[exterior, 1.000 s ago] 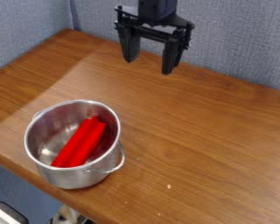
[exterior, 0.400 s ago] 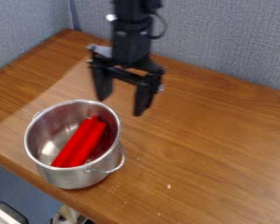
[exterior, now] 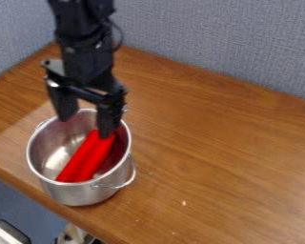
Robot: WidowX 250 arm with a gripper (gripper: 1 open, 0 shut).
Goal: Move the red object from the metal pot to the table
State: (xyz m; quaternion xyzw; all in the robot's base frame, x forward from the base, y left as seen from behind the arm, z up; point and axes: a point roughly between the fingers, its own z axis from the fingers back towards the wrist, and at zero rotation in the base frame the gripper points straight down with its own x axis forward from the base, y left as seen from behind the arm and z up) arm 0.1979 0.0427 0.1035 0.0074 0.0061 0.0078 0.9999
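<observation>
Hanging above the metal pot (exterior: 79, 157), the end effector (exterior: 81, 112) points straight down with its two dark fingers spread wide and nothing between them. The red object (exterior: 88, 157) lies inside the pot, slanting from the near-left floor up toward the far-right wall, its upper end just below one fingertip. It looks like a plain rigid block (probably light, matte enough not to slip), so it should not bend or crush under a firm pinch. The best hold is likely across its narrow width near the middle, with the fingers straddling it. The shiny pot sits near the front edge of the brown counter (exterior: 232, 143) and could slide if nudged.
</observation>
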